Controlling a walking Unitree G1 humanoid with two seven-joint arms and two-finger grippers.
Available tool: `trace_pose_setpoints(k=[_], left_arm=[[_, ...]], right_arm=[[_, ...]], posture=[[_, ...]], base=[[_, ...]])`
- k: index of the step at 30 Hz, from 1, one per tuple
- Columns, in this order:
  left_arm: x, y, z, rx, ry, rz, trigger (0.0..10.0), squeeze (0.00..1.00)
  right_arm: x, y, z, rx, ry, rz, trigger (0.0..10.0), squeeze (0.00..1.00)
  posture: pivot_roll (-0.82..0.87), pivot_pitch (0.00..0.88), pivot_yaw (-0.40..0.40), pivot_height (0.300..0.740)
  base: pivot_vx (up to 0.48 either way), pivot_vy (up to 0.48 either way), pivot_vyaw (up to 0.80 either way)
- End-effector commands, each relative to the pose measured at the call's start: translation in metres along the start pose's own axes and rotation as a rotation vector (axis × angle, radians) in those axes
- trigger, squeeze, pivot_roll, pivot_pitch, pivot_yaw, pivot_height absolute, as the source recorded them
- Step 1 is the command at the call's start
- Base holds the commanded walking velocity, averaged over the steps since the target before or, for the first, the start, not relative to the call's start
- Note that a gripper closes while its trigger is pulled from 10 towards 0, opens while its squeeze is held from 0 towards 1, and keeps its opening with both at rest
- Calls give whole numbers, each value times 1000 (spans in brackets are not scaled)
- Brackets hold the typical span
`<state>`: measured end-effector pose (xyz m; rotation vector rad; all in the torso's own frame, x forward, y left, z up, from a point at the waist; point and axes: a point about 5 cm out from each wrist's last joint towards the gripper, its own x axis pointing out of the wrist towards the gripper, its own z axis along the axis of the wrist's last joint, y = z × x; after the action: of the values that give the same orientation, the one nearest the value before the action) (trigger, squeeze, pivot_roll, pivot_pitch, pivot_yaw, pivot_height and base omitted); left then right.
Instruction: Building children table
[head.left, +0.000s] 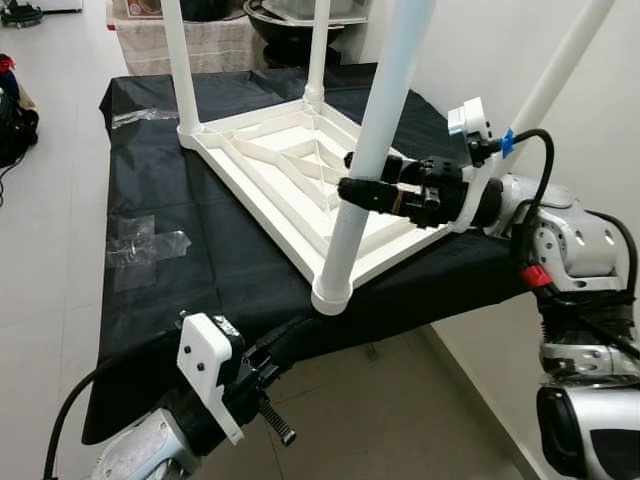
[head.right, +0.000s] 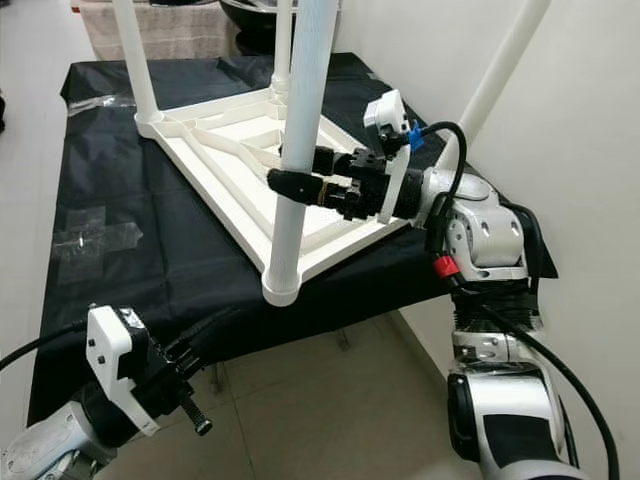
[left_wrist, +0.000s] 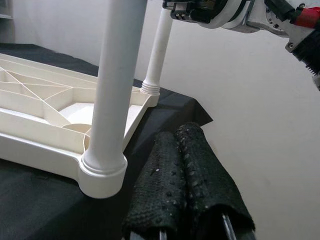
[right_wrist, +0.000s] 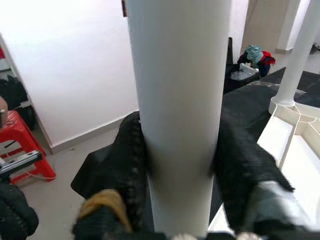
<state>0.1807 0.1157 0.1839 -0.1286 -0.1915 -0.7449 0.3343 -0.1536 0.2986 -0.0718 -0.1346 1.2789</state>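
A white plastic table top (head.left: 290, 165) lies upside down on a work table draped in black cloth (head.left: 200, 230). Several white legs stand up from its corners. The near leg (head.left: 385, 110) sits in the corner socket (head.left: 332, 295) at the table's front edge. My right gripper (head.left: 355, 190) is shut on this leg about halfway up, one finger (right_wrist: 130, 165) on each side. My left gripper (left_wrist: 175, 135) is low at the front edge, below and in front of that socket, its two pads pressed together with nothing between them.
A white wall (head.left: 480, 50) runs close along the right side of the table. Clear tape strips (head.left: 145, 245) are stuck on the cloth at left. Tiled floor (head.left: 50, 200) lies to the left, with boxes and clutter (head.left: 200, 40) behind the table.
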Motion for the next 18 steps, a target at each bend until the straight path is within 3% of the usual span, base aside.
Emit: trace_pose_setpoints(k=[1, 4, 6, 7, 8, 9, 10, 11, 12, 13, 14, 15, 17, 18], left_arm=[[0, -1, -1, -3, 16, -6, 10000, 0], [-1, 0, -1, 1, 19, -7, 10000, 0], [-1, 0, -1, 1, 19, -7, 10000, 0], [-1, 0, -2, 2, 19, -8, 10000, 0], [-1, 0, -2, 2, 19, -8, 10000, 0], [-1, -1, -2, 8, 21, -11, 10000, 0], [-1, -1, -2, 8, 21, -11, 10000, 0], [-1, -2, -2, 19, 25, -13, 10000, 0], [0, -2, -1, 26, 27, -14, 10000, 0], [0, -2, -1, 26, 27, -14, 10000, 0], [0, 3, 2, 37, 16, 7, 10000, 0], [0, 3, 2, 37, 16, 7, 10000, 0], [0, 7, 4, 49, 9, 17, 10000, 0], [0, 7, 4, 49, 9, 17, 10000, 0]], right_arm=[[2, 3, -4, 10, 16, 41, 0, 0], [-11, 1, -9, -24, 79, -54, 0, 0], [-11, 1, -9, -24, 79, -54, 0, 0], [-10, 0, -15, 20, 76, -176, 0, 0], [-10, 0, -15, 20, 76, -176, 0, 0], [-6, 0, -24, 63, 69, -336, 0, 0], [-6, 0, -24, 63, 69, -336, 0, 0], [0, 1, -47, 63, 139, -653, 0, 0], [0, 5, -60, 48, 186, -878, 0, 0], [0, 5, -60, 48, 186, -878, 0, 0], [16, 33, -93, 151, 245, -1069, 0, 0], [16, 33, -93, 151, 245, -1069, 0, 0], [40, 45, -105, 212, 237, -972, 0, 0], [40, 45, -105, 212, 237, -972, 0, 0]], posture=[[2, 138, -119, 740], [-4, 129, -129, 740], [-4, 129, -129, 740], [8, 122, -148, 740], [8, 122, -148, 740], [18, 118, -157, 740], [18, 118, -157, 740], [60, 109, -174, 740], [60, 109, -174, 740], [60, 109, -174, 740], [85, 98, -152, 740], [85, 98, -152, 740], [81, 74, -151, 740], [81, 74, -151, 740]], base=[[0, 0, 0], [0, 0, 0], [0, 0, 0], [0, 0, 0], [0, 0, 0], [0, 0, 0], [0, 0, 0], [0, 0, 0], [0, 0, 0], [0, 0, 0], [0, 0, 0], [0, 0, 0], [0, 0, 0], [0, 0, 0]])
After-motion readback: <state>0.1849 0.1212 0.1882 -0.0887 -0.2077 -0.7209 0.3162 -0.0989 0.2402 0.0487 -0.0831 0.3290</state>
